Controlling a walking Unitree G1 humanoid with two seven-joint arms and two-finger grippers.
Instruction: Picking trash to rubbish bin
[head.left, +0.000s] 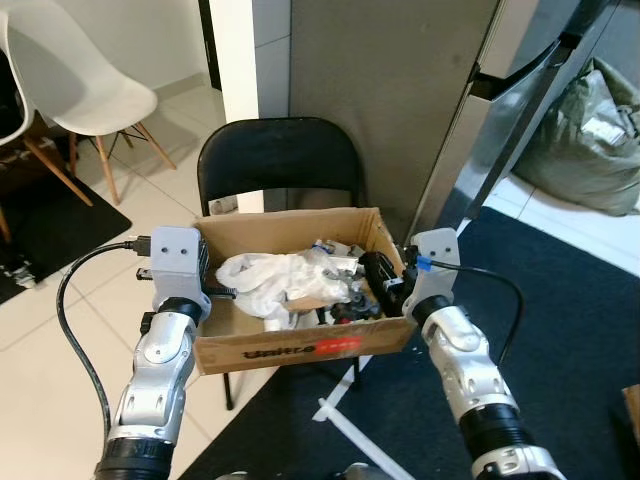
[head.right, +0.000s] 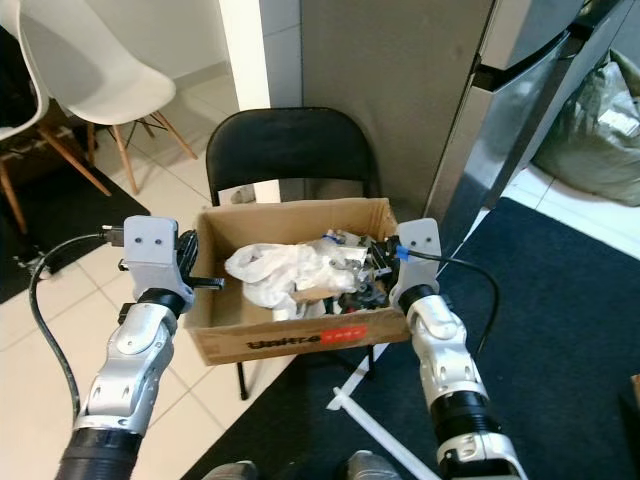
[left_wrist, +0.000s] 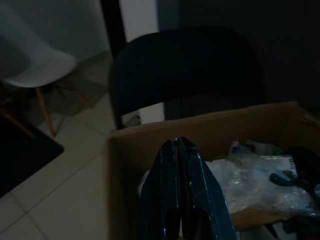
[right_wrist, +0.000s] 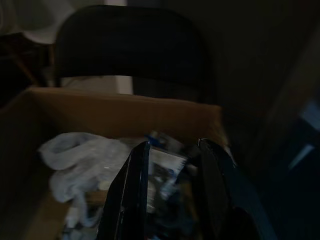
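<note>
Trash sits heaped in a cardboard box (head.left: 300, 345) that serves as the rubbish bin, resting on the seat of a black folding chair (head.left: 277, 160). Inside, a crumpled white plastic bag (head.left: 268, 275) fills the box's 9 o'clock half, and dark odds and ends with printed wrappers (head.left: 345, 290) crowd the 3 o'clock half.

The left pincer (left_wrist: 181, 185) has its two black fingers pressed flat together with nothing between them; it hovers at the box's 9 o'clock wall, pointing over the rim toward the bag. The right pincer (right_wrist: 172, 185) has its fingers spread apart and empty, poised over the dark clutter at the box's 3 o'clock corner.

Judging by this, the collecting looks well advanced: a good load is already in the box, and neither pincer carries anything. Whether more trash remains elsewhere cannot be told; the tiled floor (head.left: 60, 340) at 9 o'clock and the dark carpet (head.left: 570, 330) at 3 o'clock show no obvious litter near the chair. A white chair (head.left: 75, 85) stands at 10 o'clock and a stuffed grey-green sack (head.left: 590, 140) at 2 o'clock, well apart from the box.
</note>
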